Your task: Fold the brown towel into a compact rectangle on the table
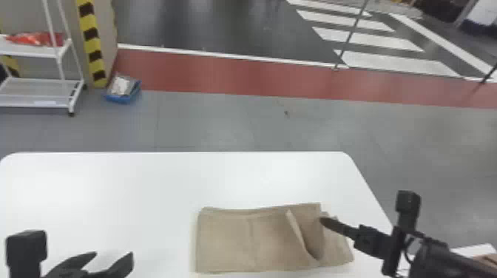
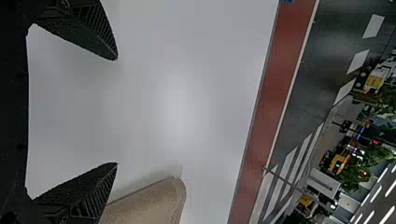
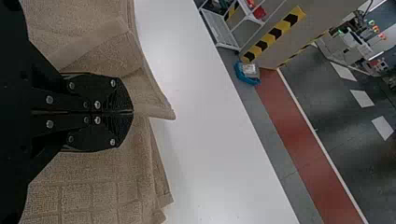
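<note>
Now, starting on our left, we have the left claw [image 1: 112,255] spread wide, nothing between its fingers, well apart from the cloth over the white surface [image 1: 111,188]. Moving right, here's our brown towel [image 1: 229,240], lying flat in a long, layered strip towards the surface's right side. Its left part looks tidy; the trouble is brewing further along, where a loose flap [image 1: 296,230] stands askew and the layers beneath fan out past it. And at that ragged end we find the right claw [image 1: 321,220], fingers pressed together right at the cloth; whether they have any of it pinched, we cannot tell.

So what could spoil this for us? If those fingertips catch two layers instead of one, a pull could drag the whole strip crooked. If they miss the edge, the flap may simply flop back rumpled. And with the left claw holding nothing down, a tug could slide everything along. As for brands, labels or writing, we make out none on the towel.
</note>
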`<state>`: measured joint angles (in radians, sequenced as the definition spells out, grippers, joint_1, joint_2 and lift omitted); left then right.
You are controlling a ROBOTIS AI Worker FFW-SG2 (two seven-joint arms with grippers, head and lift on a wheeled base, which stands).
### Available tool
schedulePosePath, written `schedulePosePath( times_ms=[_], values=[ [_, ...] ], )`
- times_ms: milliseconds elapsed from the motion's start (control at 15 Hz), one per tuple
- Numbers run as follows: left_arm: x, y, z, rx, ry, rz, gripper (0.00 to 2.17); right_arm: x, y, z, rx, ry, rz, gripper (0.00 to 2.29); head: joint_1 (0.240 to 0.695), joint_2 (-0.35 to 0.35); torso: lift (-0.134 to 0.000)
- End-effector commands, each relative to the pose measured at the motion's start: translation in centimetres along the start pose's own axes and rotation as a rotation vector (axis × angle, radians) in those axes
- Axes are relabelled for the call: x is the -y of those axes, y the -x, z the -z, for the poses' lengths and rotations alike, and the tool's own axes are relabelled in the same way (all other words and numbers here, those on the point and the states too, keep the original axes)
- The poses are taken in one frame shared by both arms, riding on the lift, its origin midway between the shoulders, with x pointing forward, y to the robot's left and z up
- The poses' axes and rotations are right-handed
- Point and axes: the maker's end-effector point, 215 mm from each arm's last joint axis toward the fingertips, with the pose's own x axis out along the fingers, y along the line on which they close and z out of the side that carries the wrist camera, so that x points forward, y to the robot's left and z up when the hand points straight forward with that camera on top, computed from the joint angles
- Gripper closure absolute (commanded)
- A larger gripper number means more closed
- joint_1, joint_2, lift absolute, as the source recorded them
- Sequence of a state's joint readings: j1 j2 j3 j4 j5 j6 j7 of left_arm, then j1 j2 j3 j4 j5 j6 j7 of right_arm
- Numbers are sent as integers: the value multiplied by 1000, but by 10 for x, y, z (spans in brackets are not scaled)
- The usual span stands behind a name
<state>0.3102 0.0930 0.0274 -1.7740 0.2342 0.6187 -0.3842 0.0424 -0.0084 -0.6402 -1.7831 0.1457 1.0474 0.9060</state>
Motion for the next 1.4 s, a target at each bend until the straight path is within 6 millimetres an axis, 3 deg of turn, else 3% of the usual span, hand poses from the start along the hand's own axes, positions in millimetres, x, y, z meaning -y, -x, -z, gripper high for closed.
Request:
schedulePosePath(
  times_ms=[0, 133, 400, 467, 600, 667, 1067, 1333],
  values=[
    [6, -2, 1, -4, -4, 9, 76, 19, -24, 15, -24, 18, 14, 1416, 695, -294, 0],
    [7, -3, 3, -9, -8, 8, 80, 19, -34, 20, -39, 26, 8, 1416, 695, -307, 0],
    [5, -1, 8, -12, -4, 3, 80, 22, -35, 23, -54, 49, 21, 1396, 695, -302, 0],
    [5, -1, 8, -13, -5, 2, 80, 24, -34, 25, -58, 55, 28, 1190, 695, -300, 0],
    [6, -1, 8, -14, -6, 5, 80, 31, -29, 31, -60, 58, 38, 242, 695, -304, 0],
    [6, -1, 10, -16, -5, 6, 80, 36, -25, 31, -58, 63, 47, 9, 695, -307, 0],
    [8, -2, 12, -20, -7, 10, 80, 47, -20, 36, -59, 95, 67, 33, 695, -339, 0],
    [5, -1, 15, -25, -2, 7, 83, 40, -31, 39, -85, 120, 66, 36, 695, -342, 0]
  ],
)
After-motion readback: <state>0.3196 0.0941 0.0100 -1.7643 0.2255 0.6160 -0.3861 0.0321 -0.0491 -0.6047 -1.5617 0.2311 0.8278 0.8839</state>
